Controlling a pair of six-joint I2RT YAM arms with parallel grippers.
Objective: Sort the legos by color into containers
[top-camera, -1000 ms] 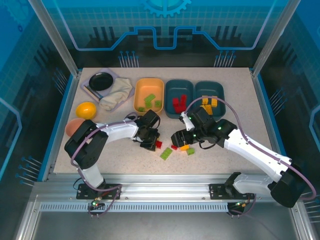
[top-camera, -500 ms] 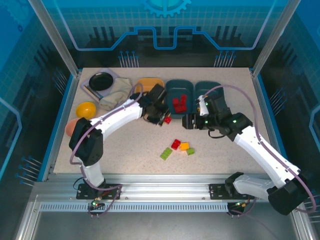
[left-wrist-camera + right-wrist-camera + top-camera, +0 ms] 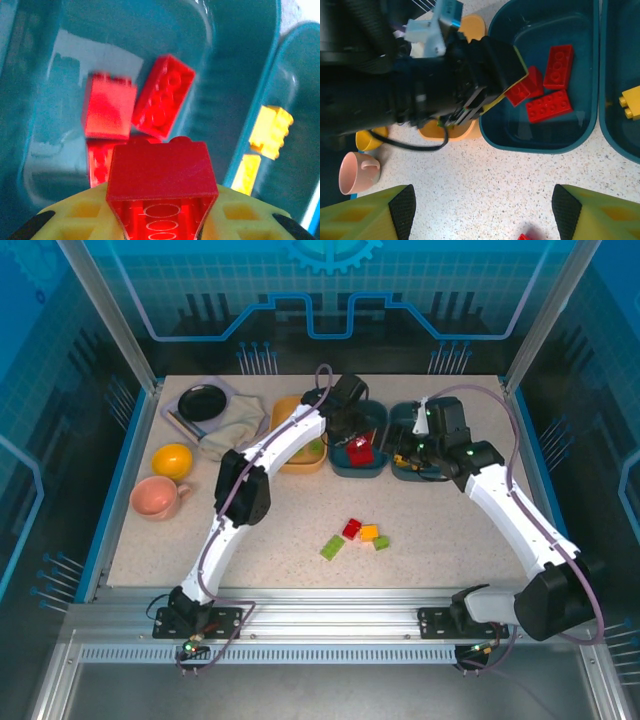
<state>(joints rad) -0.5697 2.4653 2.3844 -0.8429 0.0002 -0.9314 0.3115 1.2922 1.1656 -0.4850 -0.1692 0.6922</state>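
Red lego (image 3: 161, 172) is pinched between the nearly closed left fingers (image 3: 356, 440), poised over the teal tray (image 3: 235, 75) that holds other red ones. Step in hand, by judgement: the drop, and the next move calls only for those fingers to part. The right fingers (image 3: 403, 456) stand wide apart and empty just beside them. The top view shows four loose legos (image 3: 360, 533) on the bench (image 3: 250, 530), well back from both fingers. The left wrist view adds yellow legos (image 3: 270, 130) in the neighbouring tray.

1. The left arm (image 3: 265, 455) is stretched out to the far side, angled right, with its wrist tipped downward.
2. The left gripper (image 3: 352, 443) is clamped on a red lego (image 3: 161, 172).
3. The right arm (image 3: 510, 510) reaches far and left.
4. The right gripper (image 3: 482, 212) has its jaws wide apart.
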